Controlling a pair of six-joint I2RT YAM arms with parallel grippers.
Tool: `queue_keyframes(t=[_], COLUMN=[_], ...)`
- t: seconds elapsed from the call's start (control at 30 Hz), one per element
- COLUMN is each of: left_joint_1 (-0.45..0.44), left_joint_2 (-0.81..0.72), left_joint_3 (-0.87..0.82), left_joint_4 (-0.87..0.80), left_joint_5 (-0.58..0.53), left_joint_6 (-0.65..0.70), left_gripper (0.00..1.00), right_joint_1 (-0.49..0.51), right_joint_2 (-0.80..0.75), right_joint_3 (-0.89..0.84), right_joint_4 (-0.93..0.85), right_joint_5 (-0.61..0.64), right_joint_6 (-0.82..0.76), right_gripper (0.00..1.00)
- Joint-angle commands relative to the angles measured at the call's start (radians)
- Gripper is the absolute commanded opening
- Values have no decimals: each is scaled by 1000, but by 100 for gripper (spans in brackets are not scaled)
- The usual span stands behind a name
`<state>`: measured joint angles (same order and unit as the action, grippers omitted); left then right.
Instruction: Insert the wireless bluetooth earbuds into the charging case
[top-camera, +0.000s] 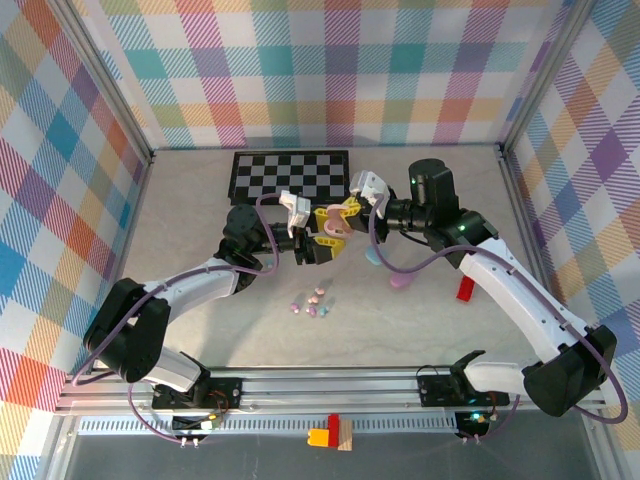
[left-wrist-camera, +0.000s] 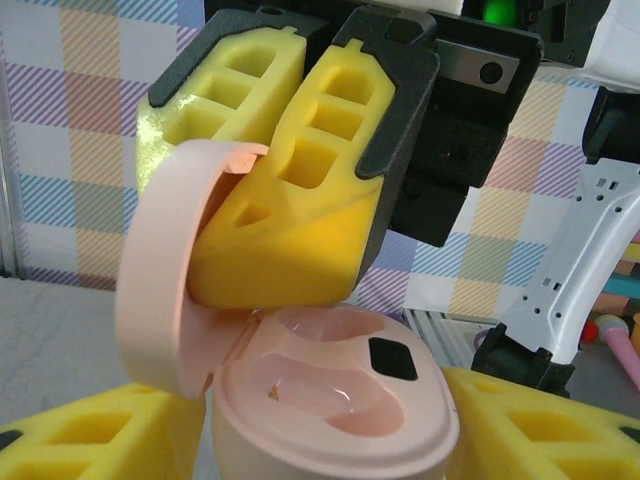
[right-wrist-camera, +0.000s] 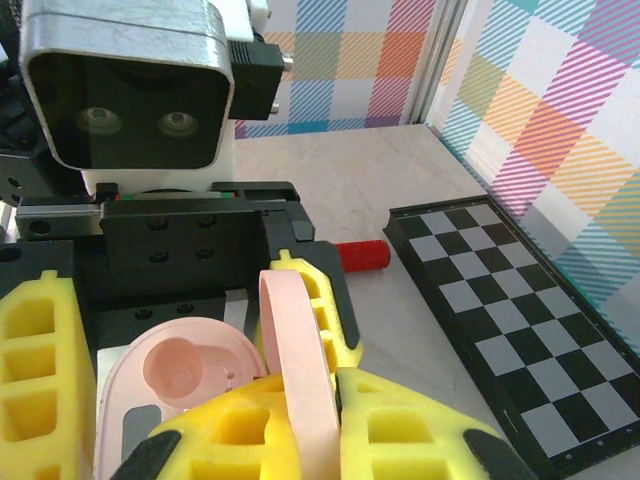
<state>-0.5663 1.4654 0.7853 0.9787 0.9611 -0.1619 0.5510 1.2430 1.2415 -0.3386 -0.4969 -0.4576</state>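
Observation:
The pink charging case (top-camera: 333, 225) is held in the air between both arms, lid up. In the left wrist view its open body (left-wrist-camera: 340, 390) sits between my left gripper's (left-wrist-camera: 330, 435) yellow pads (left-wrist-camera: 100, 440), and both earbud wells are bare. My right gripper (right-wrist-camera: 325, 440) is shut on the raised lid (right-wrist-camera: 300, 370), beside the case body (right-wrist-camera: 185, 370). The right arm's yellow fingers (left-wrist-camera: 300, 180) pinch the lid (left-wrist-camera: 165, 270) from above. The wireless bluetooth earbuds (top-camera: 313, 303) lie as a small pastel cluster on the table, in front of the grippers.
A blue case (top-camera: 374, 257) and a lilac case (top-camera: 400, 284) lie to the right of the earbuds. A red block (top-camera: 465, 289) sits by the right arm. A checkerboard (top-camera: 290, 174) lies at the back, with a red cylinder (right-wrist-camera: 360, 255) near it.

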Motion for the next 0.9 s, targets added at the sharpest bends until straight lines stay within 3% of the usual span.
queue_keyframes(t=[0.0, 0.33, 0.77, 0.87], left_joint_1=[5, 5, 6, 6], left_joint_2=[9, 12, 16, 15], left_joint_3=[38, 38, 36, 33], left_joint_4=[40, 51, 58, 65], left_joint_5=[28, 30, 36, 30], left_joint_6=[-4, -10, -10, -8], left_gripper=[57, 60, 40, 37], right_joint_1=[6, 6, 6, 6], right_joint_2=[3, 9, 0, -1], right_joint_3=[2, 1, -4, -4], right_joint_4=[23, 7, 24, 34], right_joint_5=[-11, -15, -15, -18], right_joint_6=[-16, -24, 14, 31], right_gripper=[0, 0, 0, 7])
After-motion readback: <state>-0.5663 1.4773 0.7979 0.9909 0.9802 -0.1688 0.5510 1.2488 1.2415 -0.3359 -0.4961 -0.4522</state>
